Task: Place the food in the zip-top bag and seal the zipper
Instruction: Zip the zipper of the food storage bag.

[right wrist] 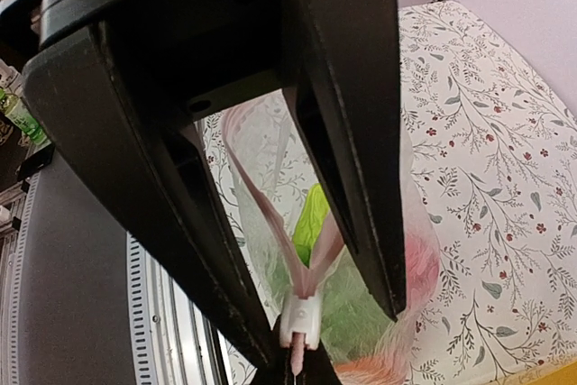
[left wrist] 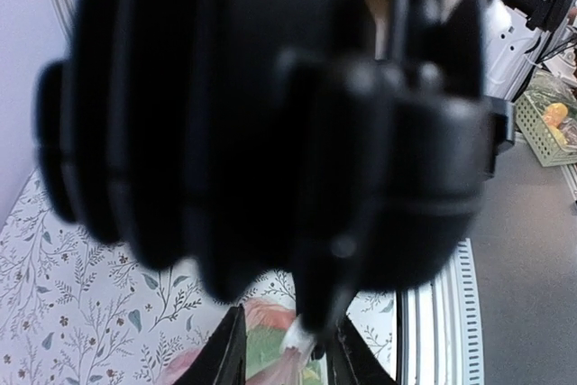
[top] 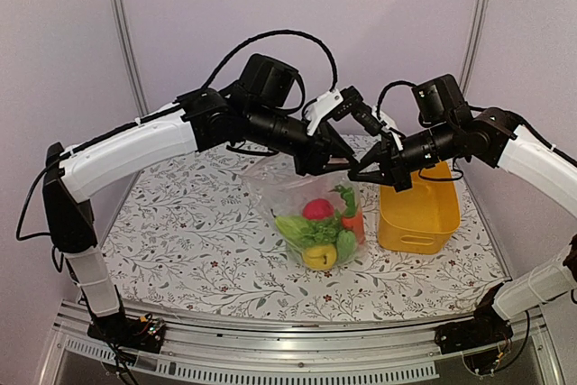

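The zip-top bag (top: 269, 188) hangs over the table, mouth up, between my two grippers. The food is inside it: a red ball (top: 317, 209), a yellow lemon (top: 319, 257), a carrot (top: 354, 221) and green pieces (top: 296, 230). My right gripper (top: 361, 174) (right wrist: 298, 376) is shut on the end of the zipper (right wrist: 269, 209), just past its white slider (right wrist: 302, 320) (left wrist: 301, 339). The zipper's two strips spread apart above the slider. My left gripper (top: 344, 161) (left wrist: 290, 362) faces it, jaws apart on either side of the slider, its fingers (right wrist: 353, 178) large in the right wrist view.
An orange-yellow basket (top: 420, 214) stands right of the bag, under the right arm. The flowered tablecloth (top: 180, 223) covers the table. The right arm's body (left wrist: 270, 114) blocks most of the left wrist view. A green crate (left wrist: 544, 132) sits off the table.
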Robot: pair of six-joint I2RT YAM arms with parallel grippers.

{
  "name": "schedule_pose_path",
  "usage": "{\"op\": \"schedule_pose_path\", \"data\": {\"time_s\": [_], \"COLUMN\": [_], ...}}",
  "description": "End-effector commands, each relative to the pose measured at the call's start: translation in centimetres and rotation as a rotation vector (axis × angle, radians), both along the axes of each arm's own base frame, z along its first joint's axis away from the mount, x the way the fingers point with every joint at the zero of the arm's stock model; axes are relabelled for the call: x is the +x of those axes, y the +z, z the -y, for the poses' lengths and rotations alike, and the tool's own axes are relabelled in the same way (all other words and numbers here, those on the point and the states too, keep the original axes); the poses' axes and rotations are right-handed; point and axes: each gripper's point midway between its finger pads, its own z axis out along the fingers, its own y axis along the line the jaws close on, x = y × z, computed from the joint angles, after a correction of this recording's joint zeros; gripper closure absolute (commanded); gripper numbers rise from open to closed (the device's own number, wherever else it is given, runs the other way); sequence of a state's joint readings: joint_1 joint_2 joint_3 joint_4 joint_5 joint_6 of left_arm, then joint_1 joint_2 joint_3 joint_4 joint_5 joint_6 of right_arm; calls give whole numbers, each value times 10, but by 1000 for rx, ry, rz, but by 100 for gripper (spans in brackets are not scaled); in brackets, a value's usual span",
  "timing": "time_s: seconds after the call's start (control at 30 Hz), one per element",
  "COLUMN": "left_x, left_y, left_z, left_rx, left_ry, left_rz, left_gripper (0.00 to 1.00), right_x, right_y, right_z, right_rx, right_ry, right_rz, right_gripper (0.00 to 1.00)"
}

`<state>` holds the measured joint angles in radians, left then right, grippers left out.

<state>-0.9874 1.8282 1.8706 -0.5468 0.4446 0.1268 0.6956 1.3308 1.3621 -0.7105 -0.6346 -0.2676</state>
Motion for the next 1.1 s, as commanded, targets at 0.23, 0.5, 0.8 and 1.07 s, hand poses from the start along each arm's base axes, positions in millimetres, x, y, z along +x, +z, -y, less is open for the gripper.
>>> {"op": "schedule_pose_path", "data": {"time_s": [0.23,0.5,0.8,1.07], "left_x": [5,6,13,17], "left_y": [-14,-17,-3,-4], "left_z": [-5,-15,-34,-53], "left_rx": [30,53,68,99], "left_ry": [5,35,114,158], "left_rz": [-29,-29,6,22], "left_gripper": [86,93,89,90], "right_x": [0,9,23,33], "right_y": [15,15,19,11], "right_z": [-5,-1,18,30], "right_rx": [29,20,76,85], "right_ry": [15,-31,-94,-141], "right_rz": [44,70,60,46], "right_gripper": [100,100,100,100]}}
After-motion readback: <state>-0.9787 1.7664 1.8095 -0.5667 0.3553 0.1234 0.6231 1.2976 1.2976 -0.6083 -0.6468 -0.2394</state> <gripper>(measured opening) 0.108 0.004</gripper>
